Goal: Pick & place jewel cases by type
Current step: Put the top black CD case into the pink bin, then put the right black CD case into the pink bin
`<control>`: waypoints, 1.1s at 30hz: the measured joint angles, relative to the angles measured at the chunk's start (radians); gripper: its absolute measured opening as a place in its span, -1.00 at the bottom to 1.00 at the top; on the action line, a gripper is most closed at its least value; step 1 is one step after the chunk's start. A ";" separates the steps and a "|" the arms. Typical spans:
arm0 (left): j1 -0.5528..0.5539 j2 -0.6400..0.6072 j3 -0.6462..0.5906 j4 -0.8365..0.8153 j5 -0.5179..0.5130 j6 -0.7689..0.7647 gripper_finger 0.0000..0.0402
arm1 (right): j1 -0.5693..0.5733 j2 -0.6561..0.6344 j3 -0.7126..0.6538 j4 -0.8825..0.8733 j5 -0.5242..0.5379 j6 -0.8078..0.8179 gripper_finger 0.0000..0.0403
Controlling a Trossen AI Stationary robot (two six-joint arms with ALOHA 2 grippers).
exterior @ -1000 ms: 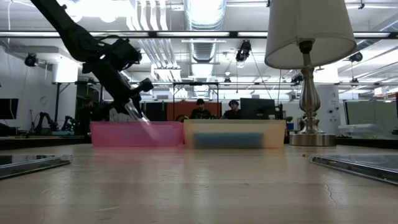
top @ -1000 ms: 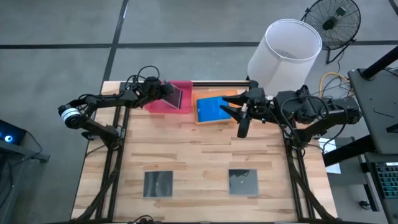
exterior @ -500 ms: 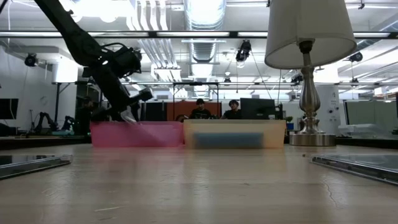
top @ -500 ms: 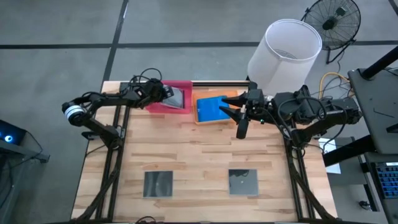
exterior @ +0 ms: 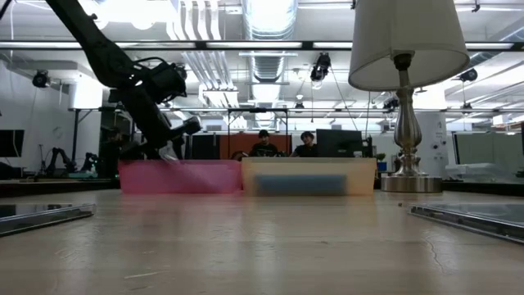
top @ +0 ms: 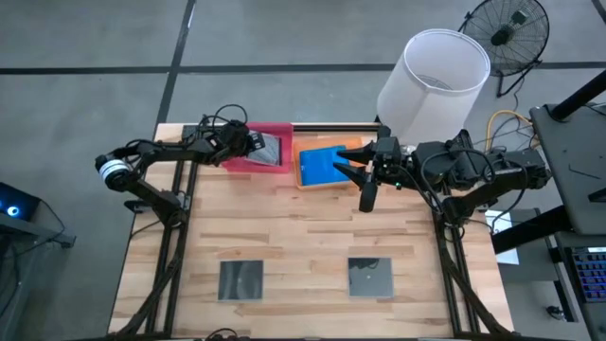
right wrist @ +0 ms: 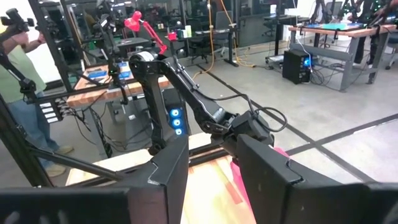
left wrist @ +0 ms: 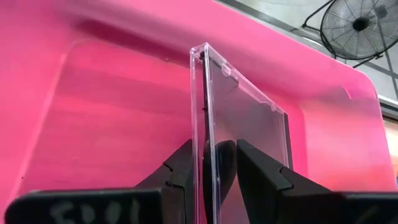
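Observation:
My left gripper (top: 258, 147) (left wrist: 214, 146) is low over the pink tray (top: 276, 128), shut on a dark jewel case (top: 271, 150) with a clear cover. The case slants down into the tray. My right gripper (top: 352, 170) (right wrist: 211, 155) hangs high over the orange tray (top: 358, 144), open, nothing between its fingers. A blue jewel case (top: 322, 166) lies flat in the orange tray. Two dark jewel cases (top: 240, 280) (top: 369, 278) lie flat near the table's front edge. My left gripper has the dark jewel case edge-on between its two fingers, at the case's near edge (left wrist: 200, 134). One finger (left wrist: 183, 165) lies against the clear cover; whether the other finger (left wrist: 255, 168) touches the face I cannot tell. The fingers slant down from the table's left. The tray wall hides the case's lower end.
A tall lamp with a white shade (top: 436, 80) stands at the back right, its base (exterior: 408, 182) beside the orange tray (exterior: 307, 168). A fan (top: 516, 33) stands beyond the table. Bare wood lies between the trays and the two front cases.
My left gripper has sunk toward the pink tray and tipped further down. The dark jewel case has dropped from standing above the tray wall to slanting flatter inside the tray.

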 joint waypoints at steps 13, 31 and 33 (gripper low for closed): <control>0.000 0.002 -0.003 0.025 -0.001 0.046 -0.39 | 0.000 0.000 -0.002 0.000 0.000 -0.009 -0.29; 0.000 0.002 0.049 0.039 0.013 0.068 -0.13 | 0.000 0.001 -0.007 0.000 0.000 -0.026 -0.31; 0.000 0.002 0.079 0.039 0.040 0.085 -0.13 | 0.000 0.001 -0.007 0.000 0.000 -0.026 -0.30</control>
